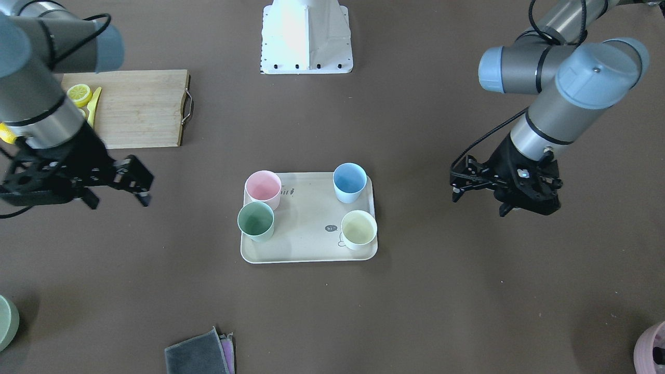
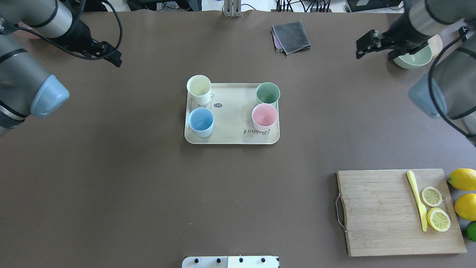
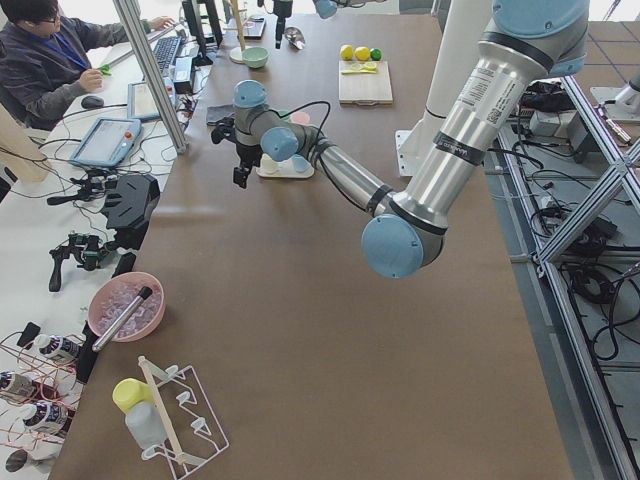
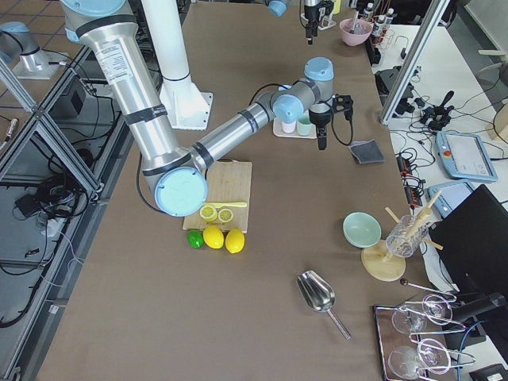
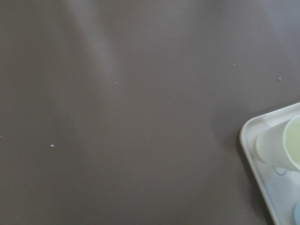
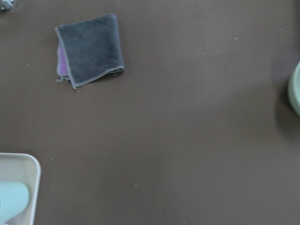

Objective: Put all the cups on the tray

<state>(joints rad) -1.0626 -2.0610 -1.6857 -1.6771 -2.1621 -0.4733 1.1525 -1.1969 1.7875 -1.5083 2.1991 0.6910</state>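
The beige tray (image 2: 232, 123) lies at the table's middle. Four cups stand upright on it: cream (image 2: 199, 88), light blue (image 2: 200, 121), sage green (image 2: 267, 93) and pale pink (image 2: 264, 116). In the front-facing view they are pink (image 1: 263, 188), green (image 1: 255, 220), blue (image 1: 349, 181) and cream (image 1: 358, 229). My left gripper (image 1: 478, 201) hovers open and empty beside the tray. My right gripper (image 1: 119, 202) hovers open and empty on the other side. The left wrist view shows a tray corner (image 5: 255, 150) with the cream cup (image 5: 281, 150).
A wooden cutting board (image 2: 383, 212) with lemon slices and a yellow knife lies at my near right, whole lemons (image 2: 463, 178) beside it. A folded grey towel (image 2: 292, 36) and a green bowl (image 2: 412, 59) sit far right. A mauve pot (image 1: 652, 350) is far left.
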